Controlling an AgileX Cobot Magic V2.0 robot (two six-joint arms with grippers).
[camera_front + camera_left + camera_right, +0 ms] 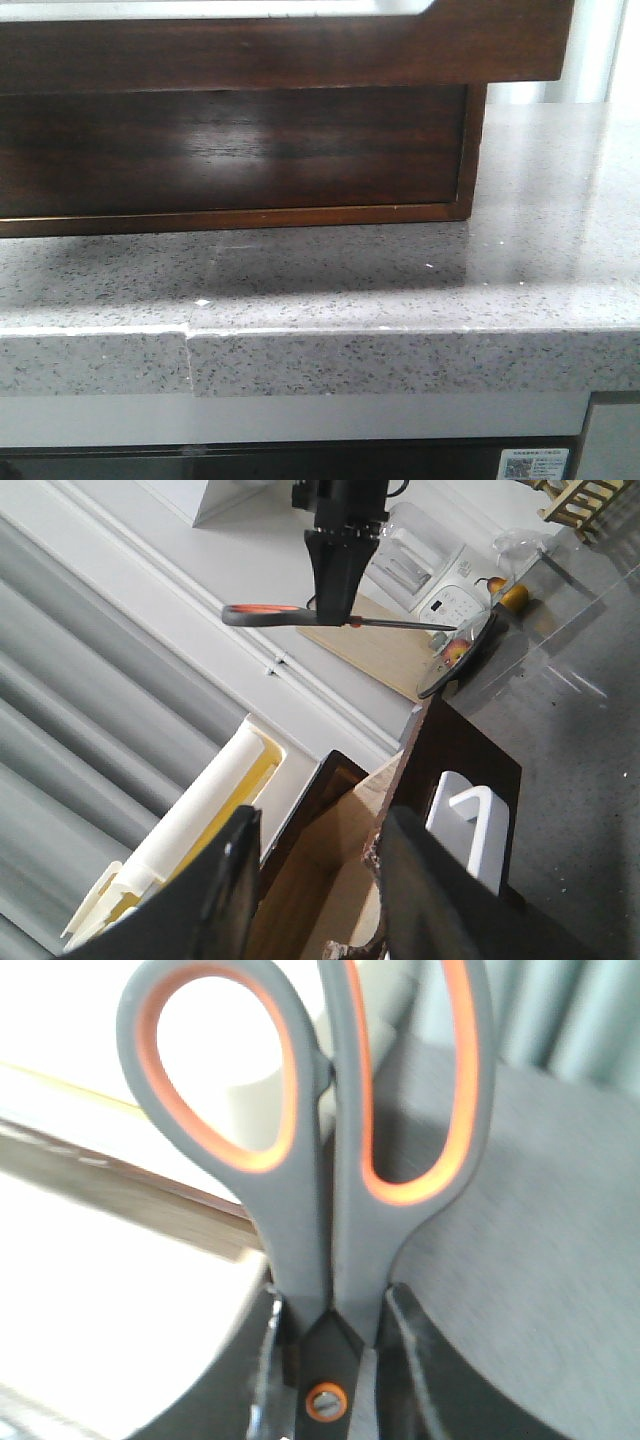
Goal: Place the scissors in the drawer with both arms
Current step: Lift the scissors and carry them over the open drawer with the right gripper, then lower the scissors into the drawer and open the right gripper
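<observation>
The scissors, with grey handles and orange loop inserts, stand between my right gripper's fingers, which are shut on them near the pivot screw. In the left wrist view my right gripper hangs high above the drawer and holds the scissors level. The drawer is dark brown and glossy with white along its top; it juts out toward the front camera. My left gripper has its jaws apart over the drawer's pale wooden inside. One finger lies beside the dark chipped wall. Neither gripper shows in the front view.
The cabinet stands on a speckled grey stone counter with a seam at its front edge. A white holder stands beside the drawer wall and a white-and-yellow rack on the other side. A cutting board, fruit plate and white appliance stand farther off.
</observation>
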